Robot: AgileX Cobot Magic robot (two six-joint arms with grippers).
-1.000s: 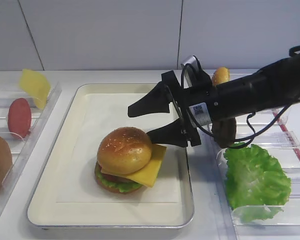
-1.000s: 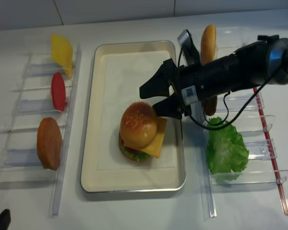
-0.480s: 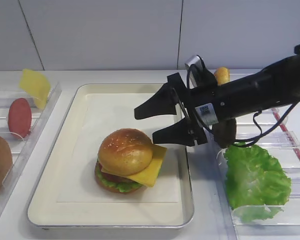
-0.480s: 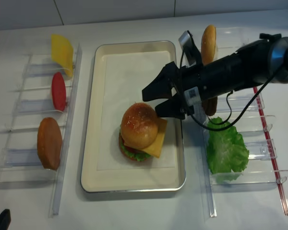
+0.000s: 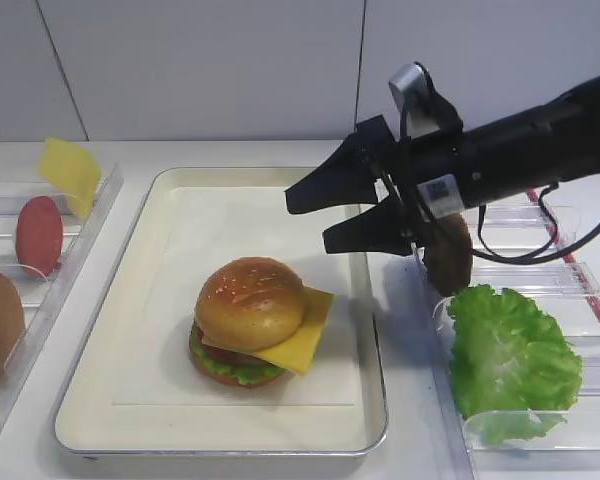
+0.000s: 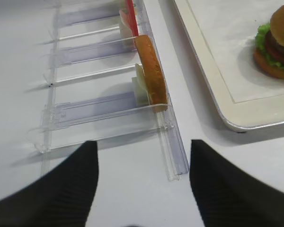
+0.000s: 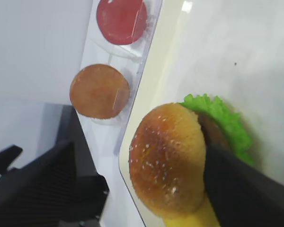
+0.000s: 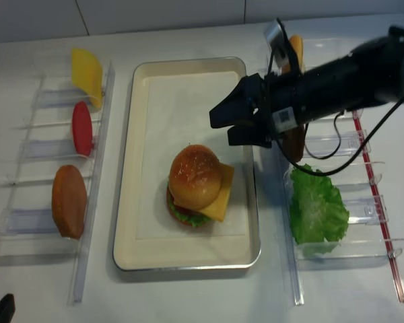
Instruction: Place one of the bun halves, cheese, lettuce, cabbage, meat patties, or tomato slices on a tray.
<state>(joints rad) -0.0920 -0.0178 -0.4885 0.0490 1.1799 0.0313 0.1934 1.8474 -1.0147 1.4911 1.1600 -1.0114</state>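
Right gripper (image 5: 330,213) hung with jaws spread, holding nothing, above the tray (image 5: 170,205) at 1 o'clock from the top bun half (image 5: 250,302). That bun sat on cheese (image 5: 302,340) and lettuce (image 5: 225,368), stacked on the tray's paper.

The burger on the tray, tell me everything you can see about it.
The burger is a full stack lying on the paper lining of the silver tray, toward its front right. On top sits a glossy golden-brown bun half with pale sesame specks. Under it a yellow-orange cheese slice sticks out to the right, one corner overhanging. Below show a red layer, ruffled green lettuce and a bottom bun. It looks like plastic food. Nothing else touches it; the open right end effector hangs above, clear of it.
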